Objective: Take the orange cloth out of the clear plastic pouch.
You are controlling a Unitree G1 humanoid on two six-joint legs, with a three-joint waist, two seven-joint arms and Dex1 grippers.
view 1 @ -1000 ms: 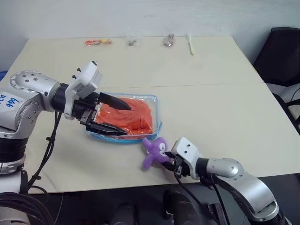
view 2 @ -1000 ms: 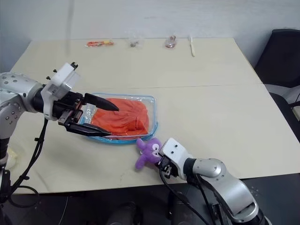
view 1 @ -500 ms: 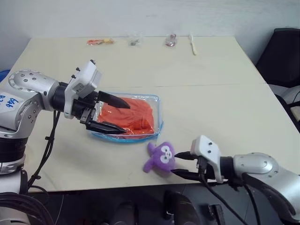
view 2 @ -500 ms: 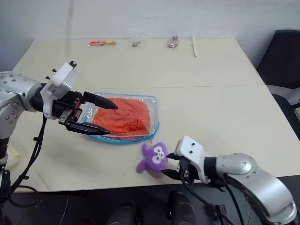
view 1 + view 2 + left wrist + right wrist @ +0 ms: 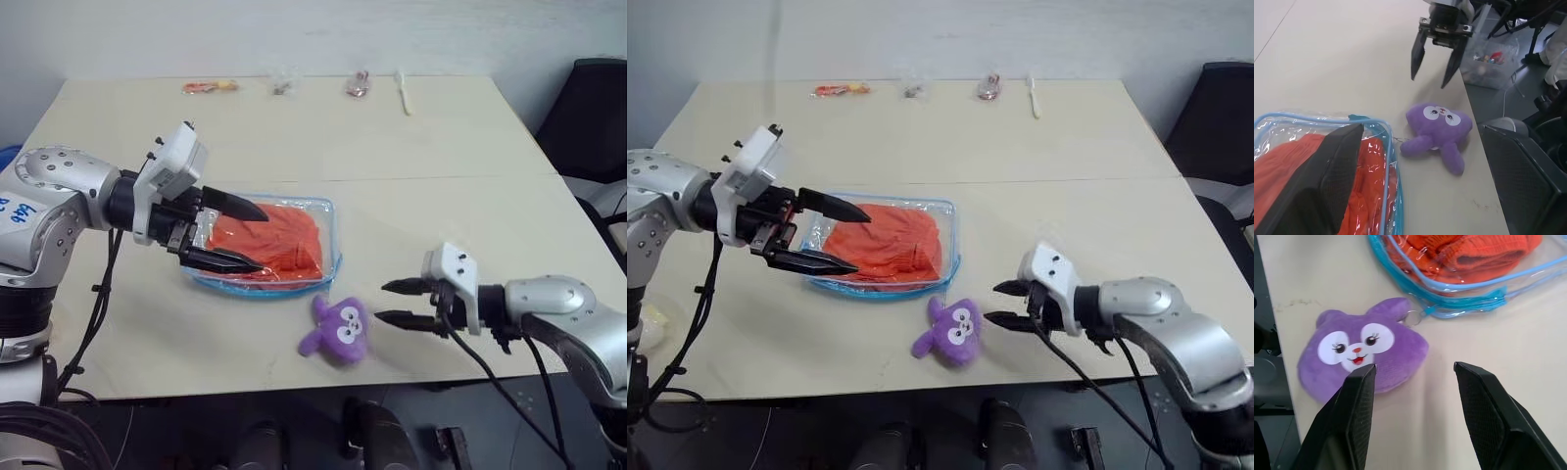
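Extraction not yet begun: orange cloth (image 5: 269, 245) lies inside clear plastic pouch (image 5: 330, 245) on worktop (image 5: 441, 157), left hand (image 5: 235, 235) spread open over it, right hand (image 5: 392, 303) open and empty beside purple plush toy (image 5: 339, 330); next move calls for gripping the toy on the pouch's zip

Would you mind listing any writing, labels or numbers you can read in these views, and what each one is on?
Blue handwriting on a white sticker on the left arm's shoulder casing: too blurred and cut off to read.
Small printed label on the white housing behind the left gripper: too small to read.
Purple plush toy: a printed face, no text.
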